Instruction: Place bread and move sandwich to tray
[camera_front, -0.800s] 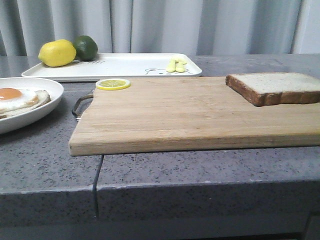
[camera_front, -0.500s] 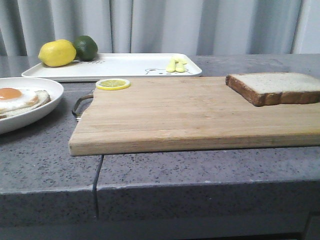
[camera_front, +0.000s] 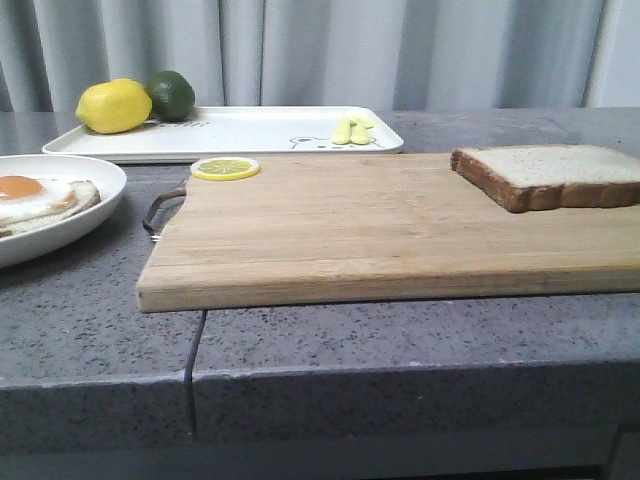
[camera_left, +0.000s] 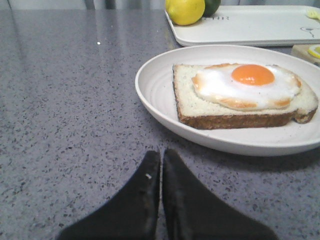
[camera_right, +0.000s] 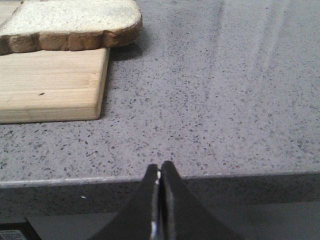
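- Lying on the far corner of the wooden cutting board (camera_right: 50, 90), the bread (camera_right: 67, 22) sits ahead of and to one side of the right gripper (camera_right: 160, 172), well apart from it; one crust end overhangs the board's edge above the desk (camera_right: 215, 100).
- We see the right jaws pressed together with nothing between them, poised over the desk's front edge.
- We see the left gripper (camera_left: 161, 157) likewise closed and empty, low over the desk, with the plate (camera_left: 155, 90) just ahead of the jaws.
- The sandwich (camera_left: 245, 95) is at present an open one: a slice carrying a fried egg with an orange yolk, lying in the plate; no top slice is on it yet.
- The tray (camera_front: 230, 135) stands beyond the plate, holding a lemon (camera_front: 113, 105) and a lime (camera_front: 172, 94) at one end; a lemon slice (camera_front: 225, 168) rests on the board's far left corner.
- We judge the bread light, soft and easily crushed; a shallow pinch across the overhanging crust, where it is firmest, should serve best.
- We judge the egg slippery on its slice, so the sandwich likely travels best level, taken by the crust edges or carried on its plate rim.
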